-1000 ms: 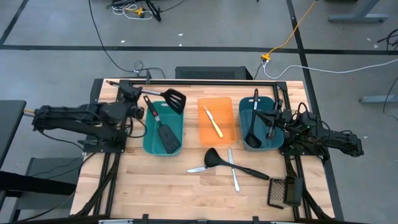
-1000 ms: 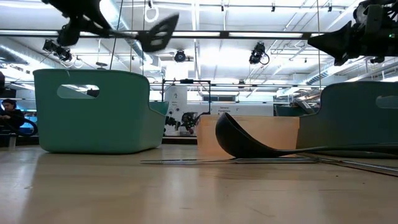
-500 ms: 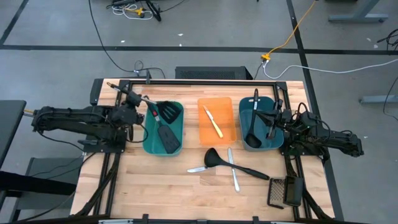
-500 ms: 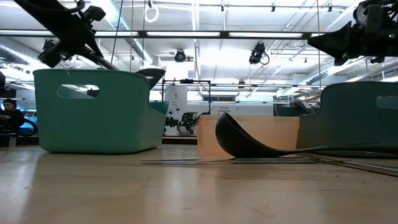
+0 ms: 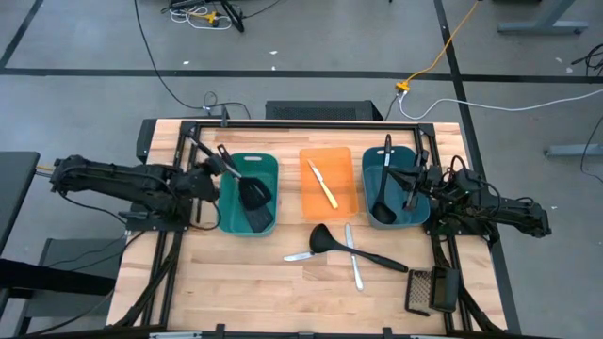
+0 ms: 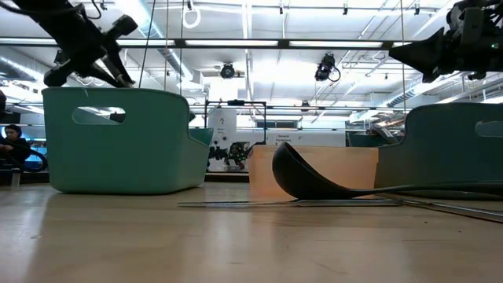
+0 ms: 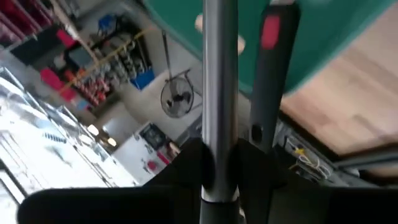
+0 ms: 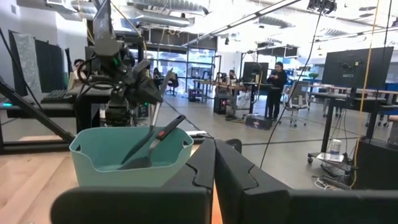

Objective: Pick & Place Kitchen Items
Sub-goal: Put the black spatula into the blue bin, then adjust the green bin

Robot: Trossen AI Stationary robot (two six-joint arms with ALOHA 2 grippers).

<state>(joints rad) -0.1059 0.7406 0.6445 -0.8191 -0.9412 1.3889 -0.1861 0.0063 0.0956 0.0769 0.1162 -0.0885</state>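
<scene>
My left gripper (image 5: pixel 211 169) (image 7: pixel 219 173) stands at the left teal tub's (image 5: pixel 269 162) left rim, shut on a silver-handled black slotted spatula (image 5: pixel 252 193). A second spatula with a red mark on its handle (image 5: pixel 247 205) (image 7: pixel 270 32) lies in that tub, handle leaning on the far-left rim. My right gripper (image 5: pixel 415 182) (image 8: pixel 214 167) hovers shut and empty over the right teal tub (image 5: pixel 420 218), where a black ladle (image 5: pixel 384 184) lies. A yellow knife (image 5: pixel 323 185) lies on the orange tray (image 5: pixel 341 203). A black ladle (image 5: pixel 326 239) and two silver knives (image 5: pixel 353 256) (image 5: pixel 300 254) lie on the table. My left gripper pinches the spatula's silver shaft (image 7: pixel 219 93) between its two fingers (image 7: pixel 186 169), which lie across it. It comes from the table's left. The spatula slants down, its head inside the tub over the other spatula and its handle end (image 5: pixel 195 144) sticking out up and to the far left.
A dark mesh grater (image 5: pixel 431 290) sits near the table's near right corner. Bare wood lies along the near edge and at the near left. The black frame rail (image 5: pixel 301 123) runs along the far edge. People stand in the room beyond the table.
My left gripper has moved toward the near edge and down, still shut on the spatula. The spatula has tipped: its head, which was held above the left tub's far rim, has swung down into the tub. The right arm has kept still.
</scene>
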